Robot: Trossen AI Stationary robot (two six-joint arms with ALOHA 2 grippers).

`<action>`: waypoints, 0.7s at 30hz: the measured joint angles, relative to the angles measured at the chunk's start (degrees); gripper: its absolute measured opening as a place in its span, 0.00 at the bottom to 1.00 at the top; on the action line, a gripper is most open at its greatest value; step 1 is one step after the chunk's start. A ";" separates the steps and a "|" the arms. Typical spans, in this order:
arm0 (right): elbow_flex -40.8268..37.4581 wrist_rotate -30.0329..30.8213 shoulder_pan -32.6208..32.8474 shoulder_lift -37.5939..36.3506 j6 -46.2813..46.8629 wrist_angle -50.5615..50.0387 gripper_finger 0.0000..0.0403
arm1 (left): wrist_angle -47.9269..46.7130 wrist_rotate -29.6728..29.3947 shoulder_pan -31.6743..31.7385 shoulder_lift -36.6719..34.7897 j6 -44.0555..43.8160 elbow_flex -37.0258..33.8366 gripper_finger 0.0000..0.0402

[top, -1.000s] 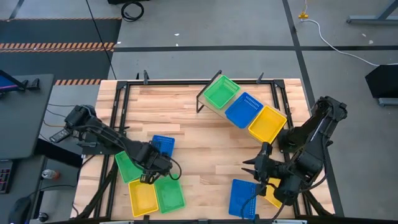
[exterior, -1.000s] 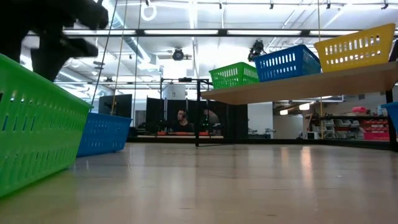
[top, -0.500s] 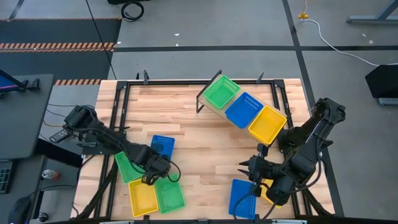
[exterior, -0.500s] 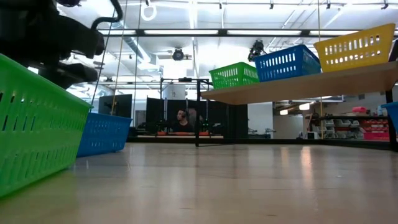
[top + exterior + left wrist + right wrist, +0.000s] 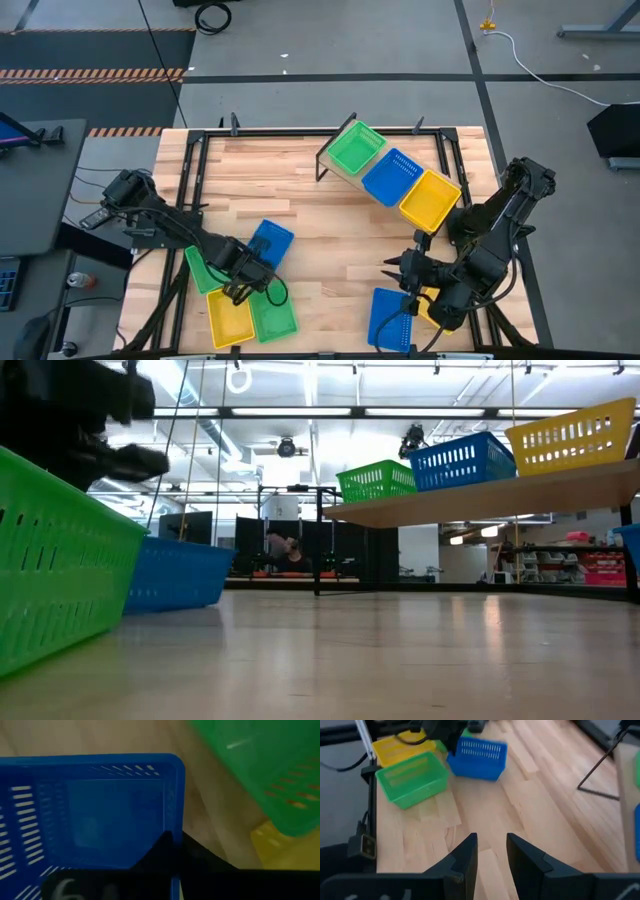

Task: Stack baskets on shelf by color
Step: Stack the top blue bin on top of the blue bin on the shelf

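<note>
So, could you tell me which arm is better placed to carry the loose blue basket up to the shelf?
Left. The left tool is shut on the blue basket rim. The right tool hangs open over bare table, apart from that basket.

The left gripper (image 5: 243, 283) hides part of the blue basket's (image 5: 268, 244) near rim, and its fingertips are too dark to tell apart. In the low view, a green basket (image 5: 55, 555) is cut off at the edge.
</note>
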 joint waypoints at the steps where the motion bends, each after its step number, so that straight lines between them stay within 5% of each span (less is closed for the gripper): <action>1: 0.00 1.03 -0.21 0.00 0.00 0.18 0.27 | -0.32 0.00 0.00 0.00 3.53 0.65 0.04; 6: 0.02 8.72 -2.69 1.75 1.74 0.53 0.27 | -0.43 -1.44 -0.74 0.00 19.82 4.16 0.04; 9: 0.02 5.74 -6.03 3.36 -2.42 1.70 0.27 | -0.32 -3.21 -0.47 0.00 26.06 6.72 0.04; 15: 0.00 -9.86 -11.63 7.30 -37.62 14.32 0.27 | 1.48 -3.33 -0.12 0.00 37.73 12.78 0.04; 18: 0.02 -11.28 -12.45 8.34 -57.65 21.32 0.27 | 5.84 0.49 0.63 0.00 40.53 14.46 0.04; 21: 0.01 -9.77 -12.99 8.61 -62.57 29.36 0.27 | 7.91 0.57 1.09 0.00 40.72 14.99 0.04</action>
